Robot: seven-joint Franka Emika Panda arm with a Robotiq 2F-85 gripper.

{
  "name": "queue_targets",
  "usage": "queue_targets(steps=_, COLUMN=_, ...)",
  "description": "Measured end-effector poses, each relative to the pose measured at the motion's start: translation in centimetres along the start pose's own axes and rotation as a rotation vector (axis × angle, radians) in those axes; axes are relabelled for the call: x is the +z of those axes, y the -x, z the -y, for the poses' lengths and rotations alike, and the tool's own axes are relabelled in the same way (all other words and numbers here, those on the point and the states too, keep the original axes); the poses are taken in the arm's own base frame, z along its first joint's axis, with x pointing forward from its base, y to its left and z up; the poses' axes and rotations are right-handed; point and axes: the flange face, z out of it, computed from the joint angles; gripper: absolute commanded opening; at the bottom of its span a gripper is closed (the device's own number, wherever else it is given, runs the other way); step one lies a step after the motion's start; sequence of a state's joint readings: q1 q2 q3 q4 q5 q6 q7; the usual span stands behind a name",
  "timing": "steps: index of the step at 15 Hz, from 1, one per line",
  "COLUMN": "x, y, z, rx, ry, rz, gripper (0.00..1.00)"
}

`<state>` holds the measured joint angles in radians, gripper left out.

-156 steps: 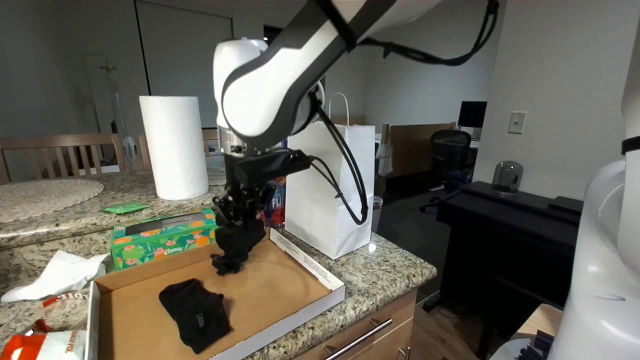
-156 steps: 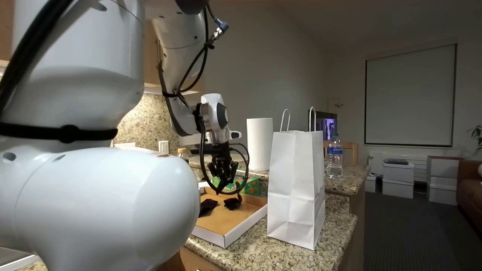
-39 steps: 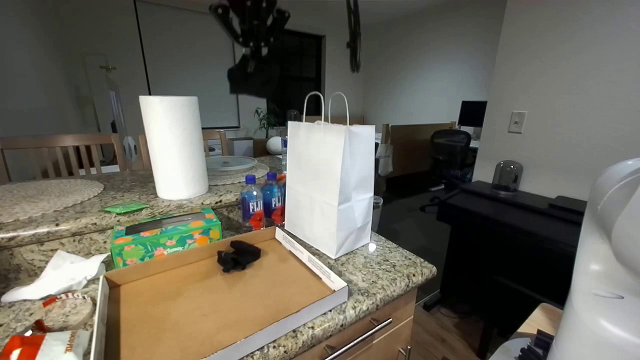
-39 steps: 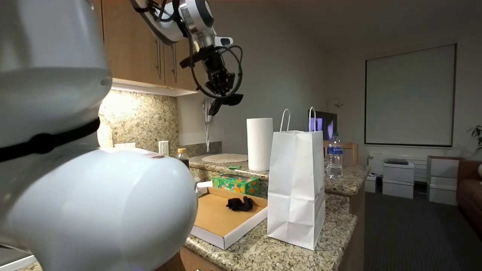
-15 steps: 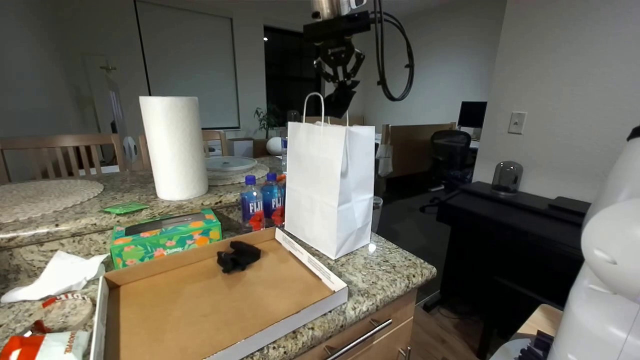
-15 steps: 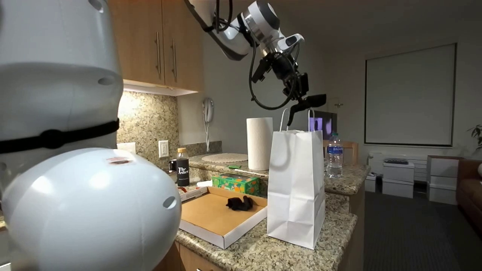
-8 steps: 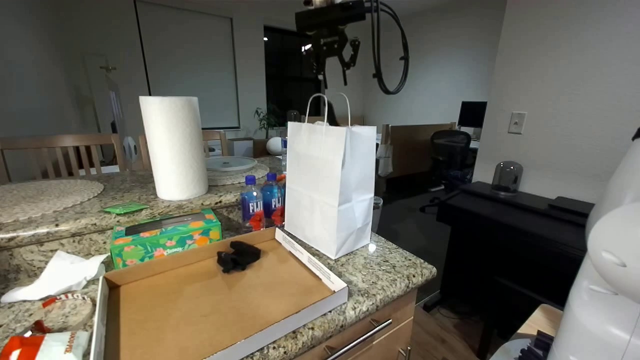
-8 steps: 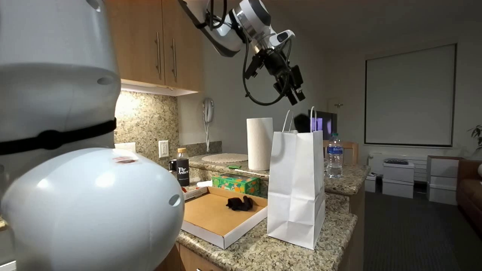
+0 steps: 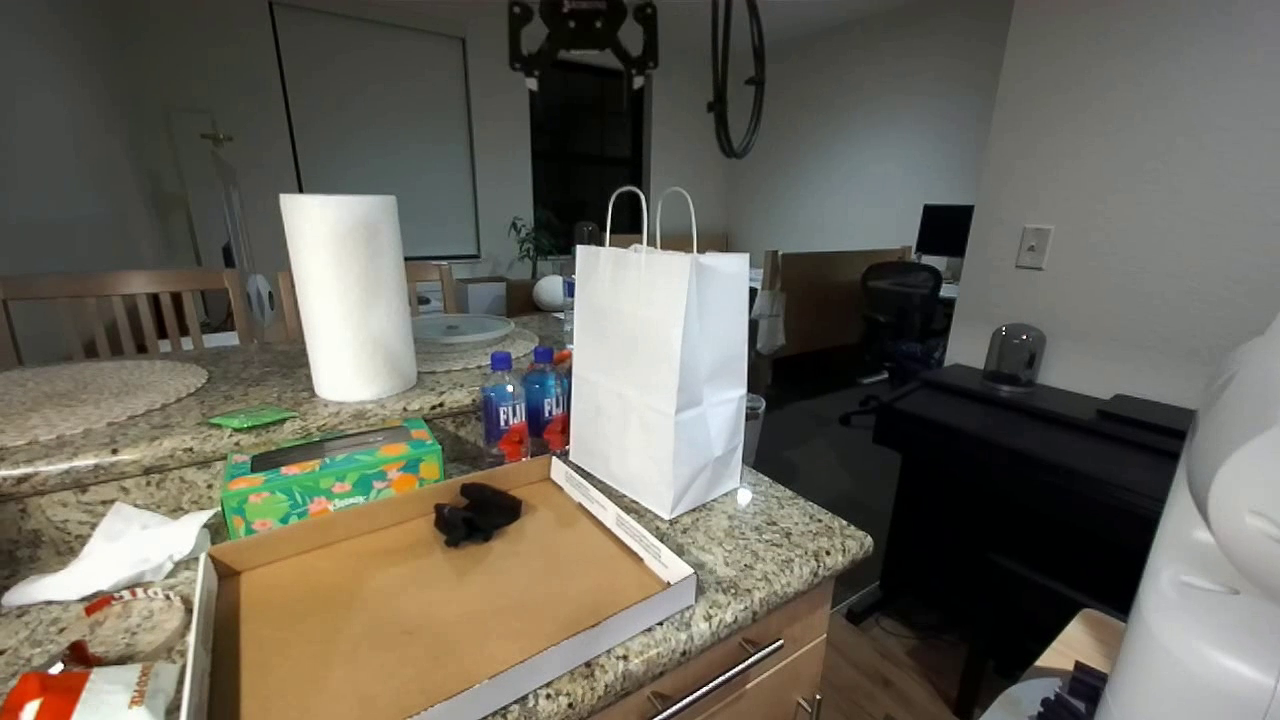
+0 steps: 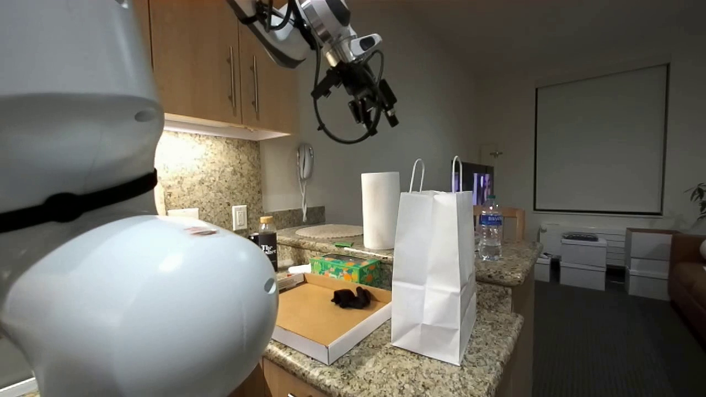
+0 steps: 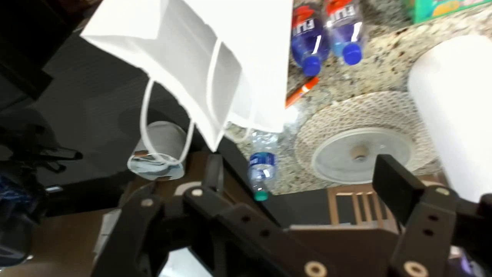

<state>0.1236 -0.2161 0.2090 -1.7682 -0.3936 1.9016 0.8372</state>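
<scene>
My gripper [image 9: 585, 84] hangs high over the counter with its jaws spread wide and nothing between them. In an exterior view the same gripper [image 10: 382, 125] is above and to one side of the white paper bag [image 10: 433, 275], apart from its handles. From the wrist, the gripper's two fingers [image 11: 396, 181] frame only background, and the mouth of the bag [image 11: 265, 57] lies ahead of them; its bottom cannot be seen. A crumpled black cloth [image 9: 478, 512] lies in the shallow cardboard tray [image 9: 430, 610], near its far side, in both exterior views.
Beside the tray are a flowered tissue box [image 9: 335, 478] and two water bottles [image 9: 505, 405]. A paper towel roll [image 9: 350, 300] stands on the raised ledge, and a blue-labelled bottle [image 10: 491, 229] is behind the bag. Wooden cabinets [image 10: 201, 60] hang near the arm.
A second later, the black cloth once held over the bag is released; it dropped between the handles and is now out of sight. My gripper opened, rose and drew back from the bag.
</scene>
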Motion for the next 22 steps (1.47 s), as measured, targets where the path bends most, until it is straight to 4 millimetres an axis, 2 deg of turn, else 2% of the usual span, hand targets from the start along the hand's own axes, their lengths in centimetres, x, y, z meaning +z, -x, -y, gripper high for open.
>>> queue_targets(steps=2, x=0.5, y=2.3, z=3.3, rx=-0.064, ry=-0.083, rz=0.026, gripper=1.0)
queue_targets(steps=4, x=2.5, y=4.6, z=6.3, rx=-0.136, ry=-0.151, rz=0.059, gripper=1.0)
queue_targets(steps=7, x=7.7, y=7.8, z=10.1, rx=-0.252, ry=-0.231, rz=0.122, gripper=1.0)
queue_targets(steps=10, x=14.1, y=10.5, z=12.6, rx=-0.344, ry=-0.31, rz=0.23, gripper=1.0)
queue_targets(steps=14, x=21.8, y=13.9, z=14.0, rx=-0.449, ry=-0.371, rz=0.413, gripper=1.0)
queue_targets(steps=17, x=26.9, y=16.5, z=14.2, rx=-0.475, ry=-0.34, rz=0.503, gripper=1.0)
queue_targets(steps=22, x=33.2, y=19.9, z=13.4, rx=-0.485, ry=-0.249, rz=0.562, gripper=1.0)
